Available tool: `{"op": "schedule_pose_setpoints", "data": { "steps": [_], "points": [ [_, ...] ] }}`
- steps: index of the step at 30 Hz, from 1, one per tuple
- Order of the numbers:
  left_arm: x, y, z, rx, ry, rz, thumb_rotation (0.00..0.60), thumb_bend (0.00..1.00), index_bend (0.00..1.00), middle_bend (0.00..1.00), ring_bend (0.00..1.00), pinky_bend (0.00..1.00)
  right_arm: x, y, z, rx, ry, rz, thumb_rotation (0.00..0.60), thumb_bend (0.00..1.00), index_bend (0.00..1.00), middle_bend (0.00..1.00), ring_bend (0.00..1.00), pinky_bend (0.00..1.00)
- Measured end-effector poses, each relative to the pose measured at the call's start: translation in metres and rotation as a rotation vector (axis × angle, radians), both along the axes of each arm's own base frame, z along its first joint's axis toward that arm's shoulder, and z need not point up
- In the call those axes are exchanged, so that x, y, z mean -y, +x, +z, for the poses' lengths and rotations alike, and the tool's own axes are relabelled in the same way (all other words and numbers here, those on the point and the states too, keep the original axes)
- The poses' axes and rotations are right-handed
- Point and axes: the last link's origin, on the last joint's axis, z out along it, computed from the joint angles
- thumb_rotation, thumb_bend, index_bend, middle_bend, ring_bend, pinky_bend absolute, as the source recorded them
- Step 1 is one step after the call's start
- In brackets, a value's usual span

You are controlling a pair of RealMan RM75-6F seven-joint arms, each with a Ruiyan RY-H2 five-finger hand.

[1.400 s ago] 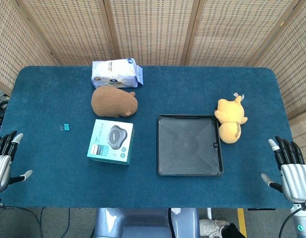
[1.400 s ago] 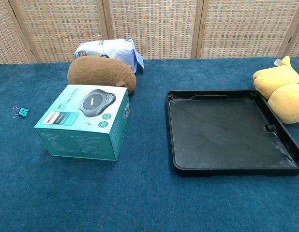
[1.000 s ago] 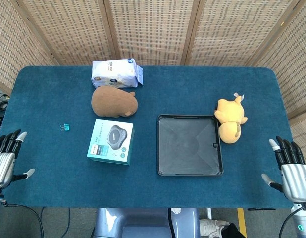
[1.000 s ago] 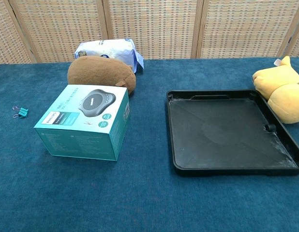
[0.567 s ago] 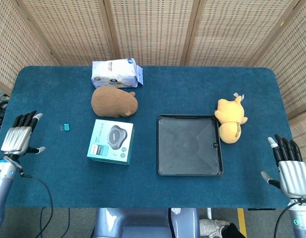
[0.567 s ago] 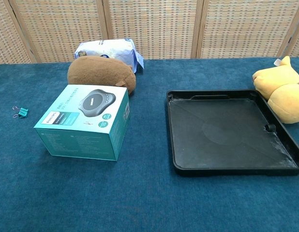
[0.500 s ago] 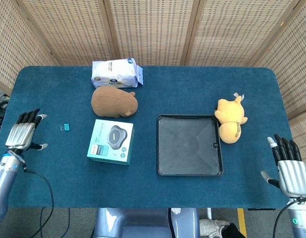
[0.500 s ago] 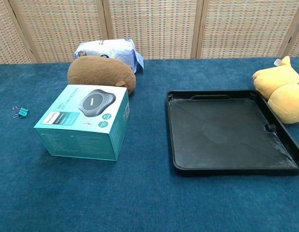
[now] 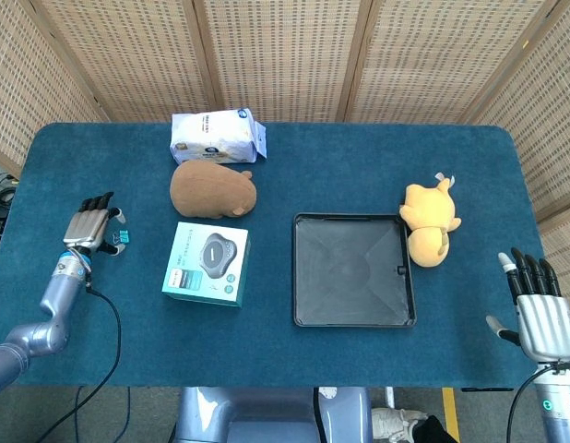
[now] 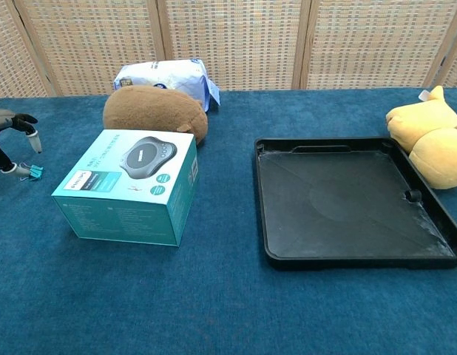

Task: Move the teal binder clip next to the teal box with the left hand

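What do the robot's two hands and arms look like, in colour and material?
Both the left hand and the right hand have a silver metallic palm shell, dark fingers and pale fingertips. The left forearm is glossy silver-grey, and a thin black cable hangs from it. A small green light shows below the right wrist.

left hand [image 10: 8,127]: we see only part of it at the chest view's left edge; the rest is cut off.
teal binder clip [image 9: 123,236]: too small for us to tell whether the fingers touch it.
right hand [image 9: 540,314]: its forearm is cut by the head view's lower edge.
yellow plush toy [image 10: 430,139]: we lose its right side past the chest view's edge.
white packet [image 10: 169,76]: its lower part sits behind the brown plush [image 10: 155,109].
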Motion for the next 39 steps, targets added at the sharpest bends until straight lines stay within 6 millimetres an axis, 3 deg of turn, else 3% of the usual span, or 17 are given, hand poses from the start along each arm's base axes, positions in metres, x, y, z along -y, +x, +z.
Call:
{"op": "schedule_pose_setpoints", "data": {
  "steps": [21, 30, 39],
  "points": [
    [-0.013, -0.009, -0.015, -0.014, -0.028, 0.105, 0.6, 0.3, 0.4, 0.0, 0.0, 0.0, 0.001, -0.004, 0.002, 0.006, -0.001, -0.017, 0.6, 0.0, 0.0, 0.0, 0.0, 0.0],
    [-0.016, -0.011, -0.015, -0.022, -0.029, 0.114, 0.6, 0.35, 0.55, 0.0, 0.0, 0.0, 0.001, -0.006, 0.004, 0.012, -0.007, -0.024, 0.6, 0.0, 0.0, 0.0, 0.0, 0.0],
    [-0.017, -0.012, -0.008, -0.018, -0.019, 0.125, 0.6, 0.35, 0.54, 0.0, 0.0, 0.0, 0.001, -0.007, 0.006, 0.023, -0.008, -0.03, 0.6, 0.0, 0.0, 0.0, 0.0, 0.0]
  ]
}}
